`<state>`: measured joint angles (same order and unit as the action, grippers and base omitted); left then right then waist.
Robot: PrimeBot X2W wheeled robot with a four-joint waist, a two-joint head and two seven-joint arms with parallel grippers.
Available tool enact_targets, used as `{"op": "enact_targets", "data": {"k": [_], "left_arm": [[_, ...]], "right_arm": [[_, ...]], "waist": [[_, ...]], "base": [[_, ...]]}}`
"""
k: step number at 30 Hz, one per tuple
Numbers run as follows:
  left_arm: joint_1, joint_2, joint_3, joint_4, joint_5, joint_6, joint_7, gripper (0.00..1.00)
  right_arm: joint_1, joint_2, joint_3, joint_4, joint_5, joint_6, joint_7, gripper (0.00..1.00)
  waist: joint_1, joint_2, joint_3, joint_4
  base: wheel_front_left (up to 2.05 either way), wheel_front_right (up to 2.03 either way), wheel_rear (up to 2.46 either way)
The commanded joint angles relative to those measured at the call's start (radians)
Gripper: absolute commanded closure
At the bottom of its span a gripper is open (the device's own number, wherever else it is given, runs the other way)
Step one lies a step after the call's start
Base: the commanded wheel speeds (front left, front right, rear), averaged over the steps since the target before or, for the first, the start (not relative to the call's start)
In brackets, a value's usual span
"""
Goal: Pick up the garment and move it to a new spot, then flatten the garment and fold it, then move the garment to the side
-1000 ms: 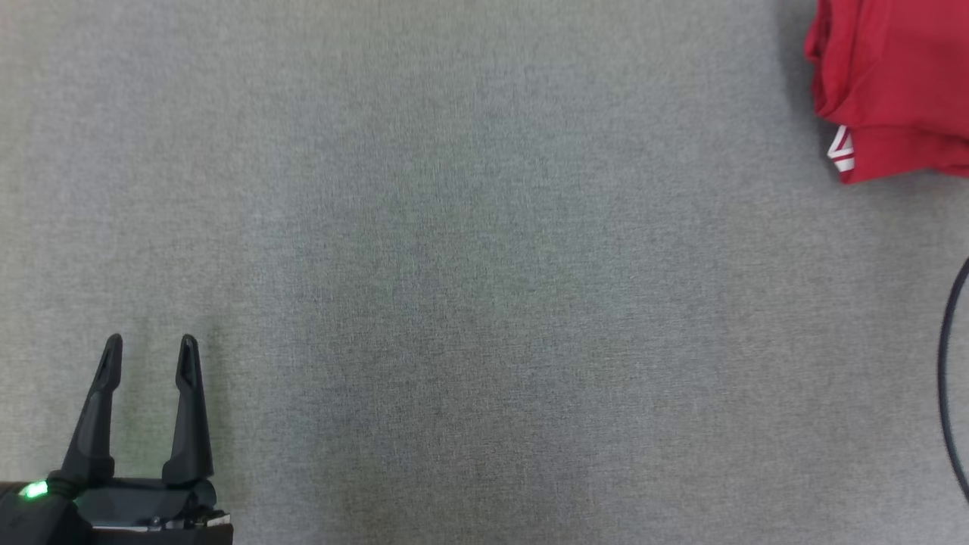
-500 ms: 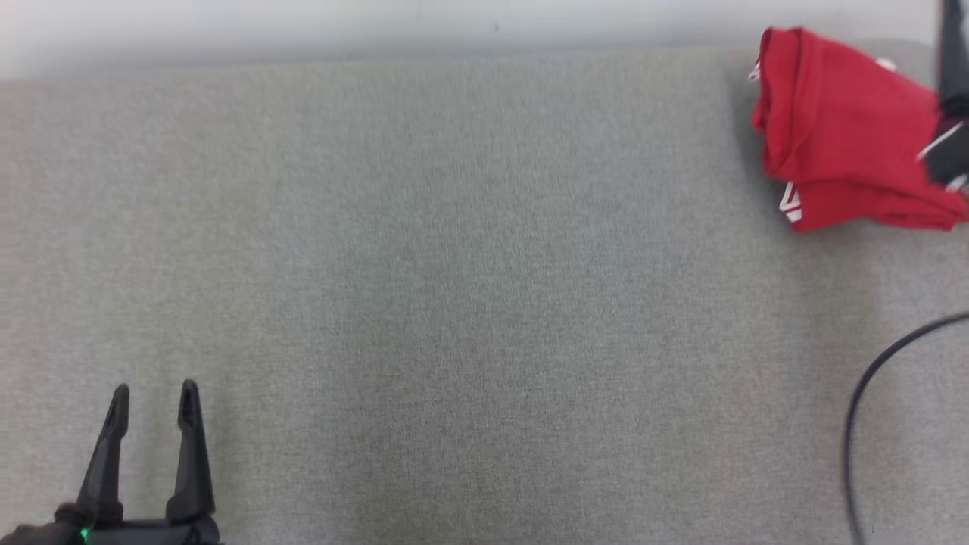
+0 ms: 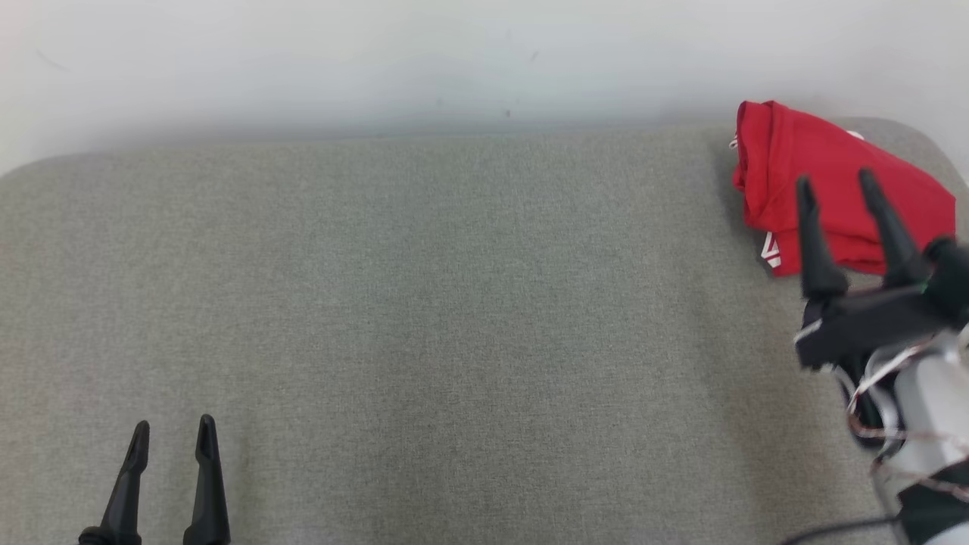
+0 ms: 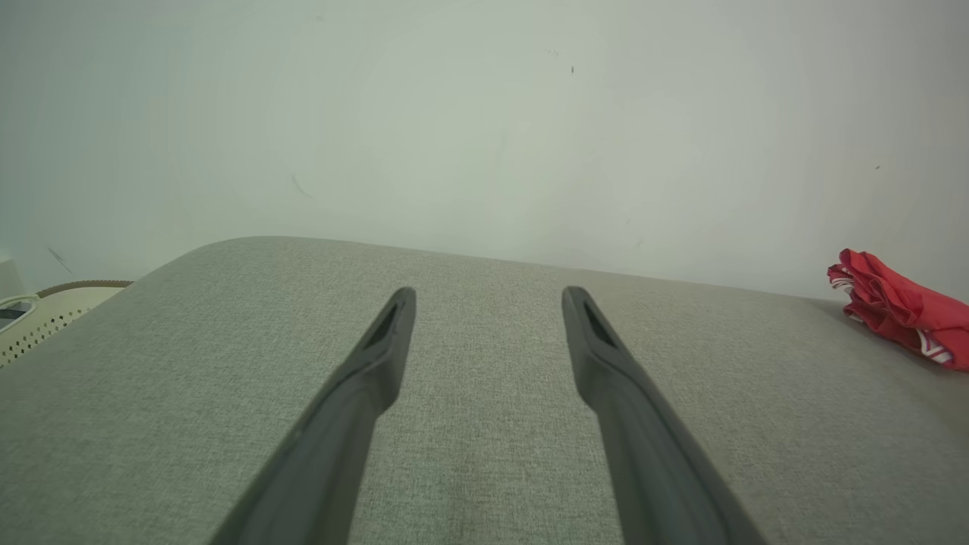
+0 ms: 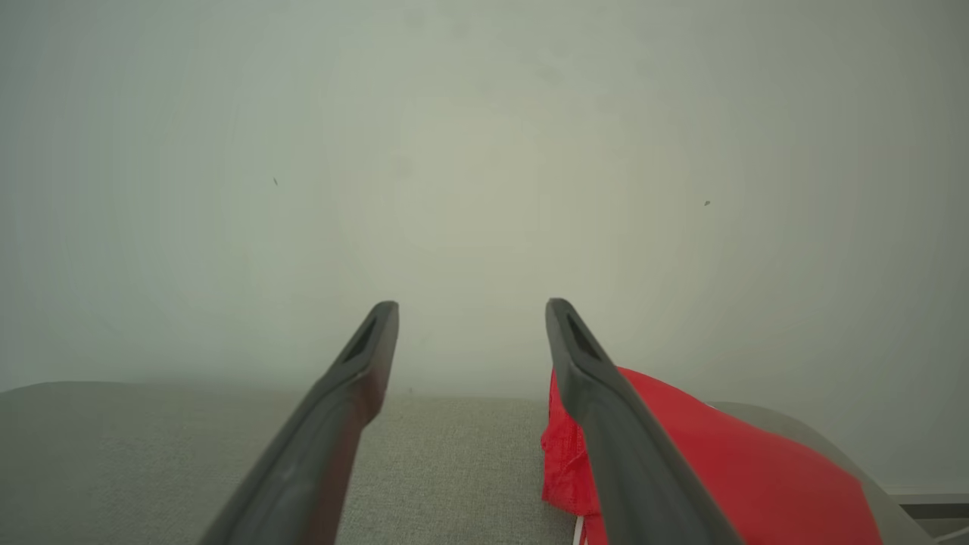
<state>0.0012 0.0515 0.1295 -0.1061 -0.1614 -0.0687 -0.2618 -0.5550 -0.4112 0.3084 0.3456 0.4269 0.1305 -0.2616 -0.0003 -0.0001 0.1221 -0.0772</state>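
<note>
A folded red garment [image 3: 833, 174] with a bit of white print lies at the far right corner of the grey padded table [image 3: 454, 303]. It also shows at the right edge of the left wrist view [image 4: 905, 306] and low right in the right wrist view [image 5: 719, 469]. My right gripper [image 3: 836, 182] is open, raised on the near side of the garment, its fingers overlapping the cloth in the head view and holding nothing. My left gripper [image 3: 172, 430] is open and empty over the near left of the table, far from the garment.
A pale wall [image 3: 454, 60] rises right behind the table's far edge. A cream perforated object [image 4: 45, 322] sits beyond the table's left end. Loose wires [image 3: 878, 378] hang along my right wrist.
The head camera has tilted up, bringing the wall and the table's far edge into view. My right gripper has come into the picture in front of the garment. The garment lies as before.
</note>
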Motion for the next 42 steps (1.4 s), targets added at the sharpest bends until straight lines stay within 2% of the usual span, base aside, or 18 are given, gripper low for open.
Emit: {"op": "enact_targets", "data": {"k": [1, 5, 9, 18, 24, 32, 42], "left_arm": [[0.018, -0.001, 0.001, 0.004, -0.013, 0.003, -0.004, 0.00], [0.027, -0.001, -0.012, 0.016, -0.006, 0.015, -0.004, 0.00], [0.047, -0.001, -0.021, 0.024, -0.002, 0.028, -0.004, 0.00], [0.080, -0.001, -0.032, 0.037, 0.013, 0.052, -0.004, 0.00], [0.089, -0.001, -0.037, 0.056, 0.024, 0.066, -0.004, 0.00], [0.104, 0.000, -0.056, 0.083, 0.051, 0.075, -0.004, 0.00], [0.100, 0.010, -0.065, 0.082, 0.083, 0.077, -0.004, 0.00]], "right_arm": [[0.037, 0.014, -0.001, -0.021, -0.024, 0.000, -0.004, 0.00], [0.157, 0.064, -0.044, -0.111, -0.126, 0.000, -0.004, 0.00], [0.302, 0.155, -0.105, -0.204, -0.221, 0.000, -0.004, 0.00], [0.501, 0.284, -0.175, -0.249, -0.354, 0.000, -0.004, 0.00], [0.549, 0.320, -0.166, -0.245, -0.396, 0.000, -0.004, 0.00], [0.538, 0.333, -0.132, -0.230, -0.426, 0.000, -0.004, 0.00], [0.529, 0.336, -0.136, -0.214, -0.425, 0.000, -0.004, 0.00]], "waist": [[0.0003, 0.0001, -0.017, 0.007], [0.0003, 0.0001, -0.038, 0.010], [0.0003, 0.0001, -0.065, 0.019], [0.0003, 0.0001, -0.112, 0.034], [0.0003, 0.0001, -0.125, 0.033], [0.0003, 0.0001, -0.141, 0.036], [0.0003, 0.0001, -0.143, 0.032]], "base": [[0.00, 0.00, 0.00], [0.00, 0.00, 0.00], [0.00, 0.00, 0.00], [0.00, 0.00, 0.00], [0.00, 0.00, 0.00], [0.00, 0.00, 0.00], [0.00, 0.00, 0.00]]}}
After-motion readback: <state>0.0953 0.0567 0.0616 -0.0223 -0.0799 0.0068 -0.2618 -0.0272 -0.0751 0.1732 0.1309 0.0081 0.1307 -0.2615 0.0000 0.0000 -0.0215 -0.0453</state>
